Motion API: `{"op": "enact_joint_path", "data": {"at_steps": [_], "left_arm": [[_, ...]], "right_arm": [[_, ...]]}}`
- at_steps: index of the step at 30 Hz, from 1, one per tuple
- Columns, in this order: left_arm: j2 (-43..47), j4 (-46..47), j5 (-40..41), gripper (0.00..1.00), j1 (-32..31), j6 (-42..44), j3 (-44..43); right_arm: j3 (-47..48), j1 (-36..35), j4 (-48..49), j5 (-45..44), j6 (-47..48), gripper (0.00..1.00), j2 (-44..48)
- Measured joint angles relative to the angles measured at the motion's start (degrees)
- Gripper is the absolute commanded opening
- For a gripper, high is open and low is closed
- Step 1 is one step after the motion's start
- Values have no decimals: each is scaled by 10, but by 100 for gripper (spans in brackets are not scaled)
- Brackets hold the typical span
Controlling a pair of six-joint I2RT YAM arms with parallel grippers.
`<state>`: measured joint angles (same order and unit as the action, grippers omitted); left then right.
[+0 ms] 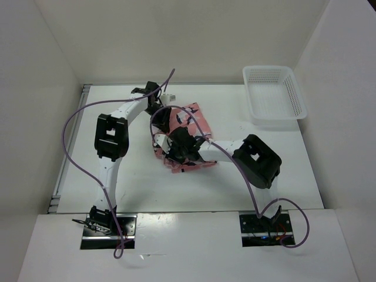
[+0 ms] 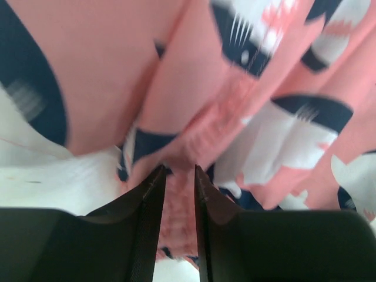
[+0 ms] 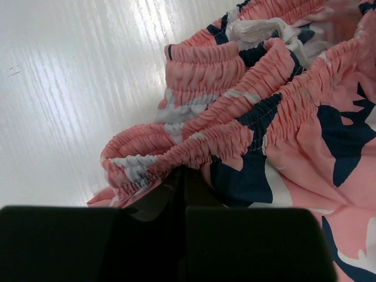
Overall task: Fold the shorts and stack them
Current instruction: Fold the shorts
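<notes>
The salmon-pink shorts (image 1: 191, 120) with navy-and-white shapes lie bunched at the table's middle. My left gripper (image 1: 166, 113) is at their far left edge; in the left wrist view (image 2: 179, 176) its jaws are nearly shut, pinching a fold of pink fabric (image 2: 179, 217). My right gripper (image 1: 176, 154) is at the near edge of the shorts; in the right wrist view (image 3: 183, 173) its jaws are shut on the gathered elastic waistband (image 3: 223, 135). Both arms cover much of the cloth from above.
A white mesh basket (image 1: 274, 94) stands at the far right of the table. White walls close in the table (image 1: 117, 182) at left, back and right. Purple cables loop over both arms.
</notes>
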<state>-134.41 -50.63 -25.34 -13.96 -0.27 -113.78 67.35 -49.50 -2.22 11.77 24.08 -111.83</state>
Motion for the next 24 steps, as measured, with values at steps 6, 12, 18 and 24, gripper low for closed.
{"op": "enact_joint_path", "data": {"at_steps": [6,12,18,24], "left_arm": [[0,23,27,34,0,0,-18],[-9,28,43,34,0,0,-35],[-12,30,52,34,-3,0,-41],[-17,31,82,34,-10,0,-72]], "right_arm": [[2,-4,-70,12,-1,22,35],[10,0,-141,15,-18,24,150],[-6,63,-156,-10,-41,12,219],[-63,79,-186,-79,-2,1,147]]}}
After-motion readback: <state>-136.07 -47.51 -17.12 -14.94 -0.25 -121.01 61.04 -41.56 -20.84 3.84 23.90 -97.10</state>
